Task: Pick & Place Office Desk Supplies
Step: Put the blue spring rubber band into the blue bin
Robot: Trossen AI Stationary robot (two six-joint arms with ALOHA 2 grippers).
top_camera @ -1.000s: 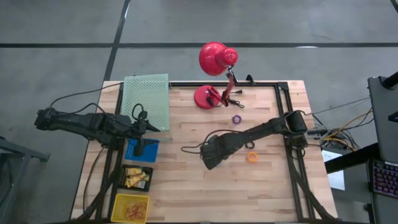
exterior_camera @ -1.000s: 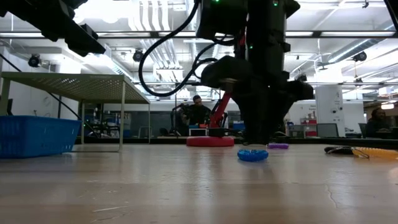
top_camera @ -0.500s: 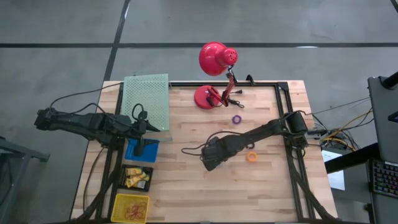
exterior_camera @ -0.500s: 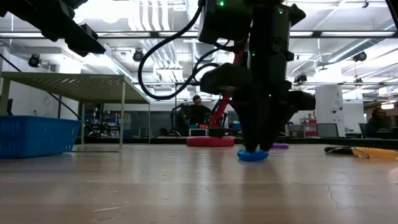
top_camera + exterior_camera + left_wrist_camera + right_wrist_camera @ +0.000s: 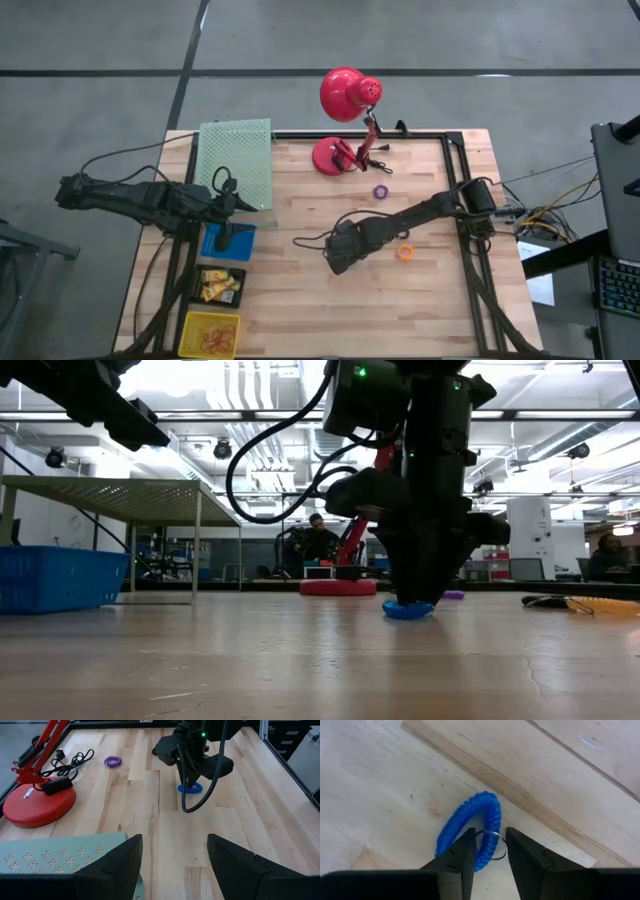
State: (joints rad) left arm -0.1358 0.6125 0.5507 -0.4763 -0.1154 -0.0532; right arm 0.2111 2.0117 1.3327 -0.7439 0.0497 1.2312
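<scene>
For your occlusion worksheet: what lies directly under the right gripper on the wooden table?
Under the right gripper lies a blue coil ring with a small metal ring attached, flat on the wooden table. The fingers straddle one side of the coil; the part beneath them is hidden.

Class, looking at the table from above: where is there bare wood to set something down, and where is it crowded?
Free: the front strip of the table. Crowded: the bins on its left edge, and around the red lamp and purple ring.

Open tabletop (image 5: 300, 290); lamp (image 5: 338, 155) far side.
</scene>
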